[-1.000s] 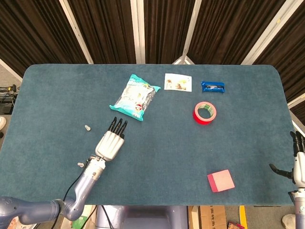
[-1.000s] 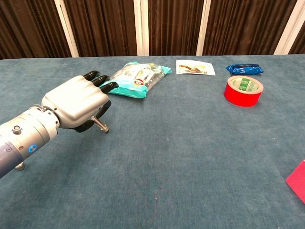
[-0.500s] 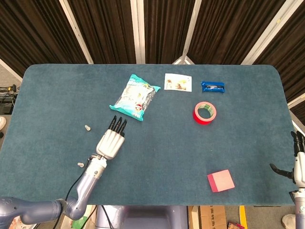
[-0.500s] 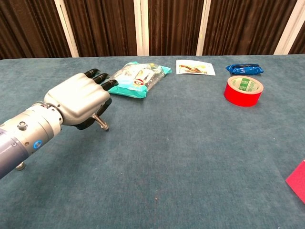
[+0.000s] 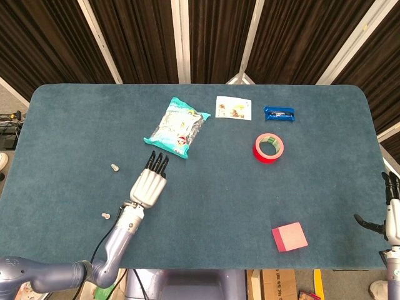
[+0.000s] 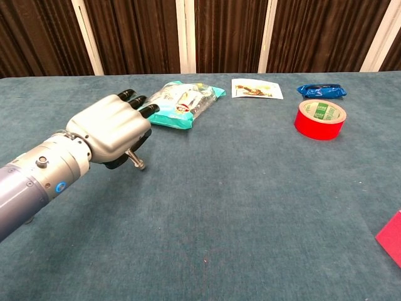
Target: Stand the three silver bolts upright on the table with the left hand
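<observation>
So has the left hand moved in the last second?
Yes. The left hand, holding a silver bolt, has crept forward and to the right, its fingertips closer to the teal snack packet in both views.

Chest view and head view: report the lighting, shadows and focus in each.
Chest view: even light, soft shadow under the left hand and its bolt; red tape sharp. Head view: flat light, hardly any shadows; small bolts too tiny for detail.

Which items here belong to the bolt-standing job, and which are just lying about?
Job:
left hand, holding a silver bolt
two more bolts on the table

Lying about:
teal snack bag
white card
blue packet
red tape roll
pink block
right hand, idle at the table edge
</observation>
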Motion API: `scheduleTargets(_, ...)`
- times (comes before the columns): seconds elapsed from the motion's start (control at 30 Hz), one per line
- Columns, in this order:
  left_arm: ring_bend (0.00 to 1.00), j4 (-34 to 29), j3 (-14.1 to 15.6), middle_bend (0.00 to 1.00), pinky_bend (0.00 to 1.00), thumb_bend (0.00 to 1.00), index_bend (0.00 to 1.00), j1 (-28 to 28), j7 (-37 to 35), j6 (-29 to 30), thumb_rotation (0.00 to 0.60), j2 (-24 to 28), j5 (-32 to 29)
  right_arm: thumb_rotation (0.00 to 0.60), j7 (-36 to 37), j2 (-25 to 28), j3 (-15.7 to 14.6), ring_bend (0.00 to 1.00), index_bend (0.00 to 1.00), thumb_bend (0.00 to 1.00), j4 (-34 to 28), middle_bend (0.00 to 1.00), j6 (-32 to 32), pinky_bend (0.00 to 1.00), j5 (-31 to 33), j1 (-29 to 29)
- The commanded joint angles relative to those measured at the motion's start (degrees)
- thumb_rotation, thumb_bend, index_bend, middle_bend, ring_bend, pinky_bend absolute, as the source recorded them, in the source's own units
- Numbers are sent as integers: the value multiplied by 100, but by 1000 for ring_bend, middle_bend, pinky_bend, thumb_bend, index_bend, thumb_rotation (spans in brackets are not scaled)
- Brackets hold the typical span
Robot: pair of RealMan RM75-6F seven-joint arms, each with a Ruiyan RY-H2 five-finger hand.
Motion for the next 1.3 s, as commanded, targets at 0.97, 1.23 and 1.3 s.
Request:
scheduleTargets(0.97,0,-389,-409,22,0,524,505,-293,985,207,600,-197,-1258,600,-44,-14,17,0,8,0,8,0,25,0,51,-3)
scheduleTargets(1.23,0,-353,-381,13,0,500,420,-338,956,255,600,-206,-1352,600,-50,-16,22,0,8,0,12,0,24,0,56,0)
scheduleTargets(1.3,0,-384,-375,8,0,478,379,-350,931,276,600,-189,-1339,600,-45,-14,21,0,8,0,10,0,26,0,55,-3)
